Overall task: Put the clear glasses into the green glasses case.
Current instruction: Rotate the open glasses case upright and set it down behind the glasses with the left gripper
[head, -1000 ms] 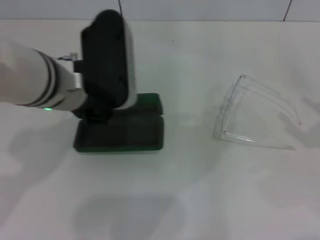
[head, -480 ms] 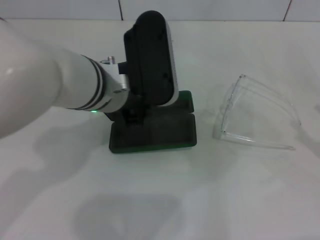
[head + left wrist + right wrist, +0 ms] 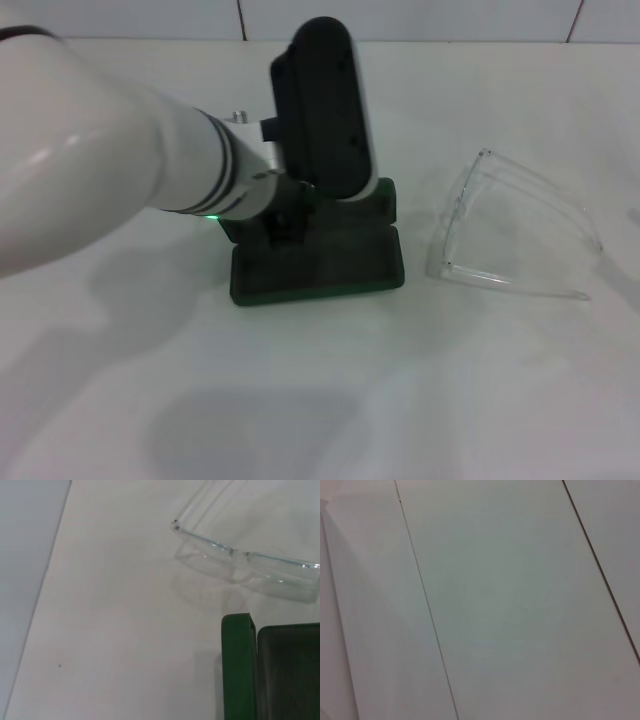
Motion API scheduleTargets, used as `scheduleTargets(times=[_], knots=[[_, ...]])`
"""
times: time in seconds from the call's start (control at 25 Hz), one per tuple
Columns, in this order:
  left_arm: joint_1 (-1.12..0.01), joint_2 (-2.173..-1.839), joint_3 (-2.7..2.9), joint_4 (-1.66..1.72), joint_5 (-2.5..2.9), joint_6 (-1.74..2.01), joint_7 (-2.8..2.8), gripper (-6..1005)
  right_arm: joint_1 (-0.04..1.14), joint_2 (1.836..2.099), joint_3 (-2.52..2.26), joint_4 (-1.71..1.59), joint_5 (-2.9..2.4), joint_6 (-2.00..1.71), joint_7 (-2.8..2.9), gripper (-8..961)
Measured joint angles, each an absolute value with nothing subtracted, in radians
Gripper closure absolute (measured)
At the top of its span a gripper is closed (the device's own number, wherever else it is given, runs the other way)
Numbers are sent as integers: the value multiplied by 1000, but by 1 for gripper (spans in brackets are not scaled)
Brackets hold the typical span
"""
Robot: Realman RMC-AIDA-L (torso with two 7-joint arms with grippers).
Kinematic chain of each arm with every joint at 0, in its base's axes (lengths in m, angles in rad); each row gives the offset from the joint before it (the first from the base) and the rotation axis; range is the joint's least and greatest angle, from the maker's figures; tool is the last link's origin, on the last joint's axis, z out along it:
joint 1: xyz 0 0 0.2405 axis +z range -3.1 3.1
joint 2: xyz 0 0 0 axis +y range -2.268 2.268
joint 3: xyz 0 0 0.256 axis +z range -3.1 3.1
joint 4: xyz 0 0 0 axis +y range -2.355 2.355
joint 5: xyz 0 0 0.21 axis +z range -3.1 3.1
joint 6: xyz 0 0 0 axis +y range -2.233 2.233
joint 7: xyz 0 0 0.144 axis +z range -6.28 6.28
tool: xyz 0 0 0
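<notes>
Bright, even light; soft shadows on table (image 3: 480, 400); slight blur

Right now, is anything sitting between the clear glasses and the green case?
Nothing visible on the bare table between the clear glasses and the green glasses case. The left gripper and its arm hang over the case's far-left part, leaving the nearer tray exposed.

White left arm (image 3: 90, 170), black-ringed wrist, black rounded housing (image 3: 325, 105).
</notes>
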State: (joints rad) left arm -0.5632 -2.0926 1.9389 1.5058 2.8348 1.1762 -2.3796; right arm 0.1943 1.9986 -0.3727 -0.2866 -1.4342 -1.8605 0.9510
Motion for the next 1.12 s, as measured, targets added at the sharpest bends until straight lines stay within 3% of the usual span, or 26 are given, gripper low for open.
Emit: scheduleTargets(times=[0.16,1.12], knots=[[-604,-2092,1969,1470,2835,1165,-2430,818,197,1996,-373,-292,-1434,-1851,951,196],[-650,-2100,2077,1428,2836,983,-2481,825,198,1996,-362,-286,-1433,-1825,928,195]])
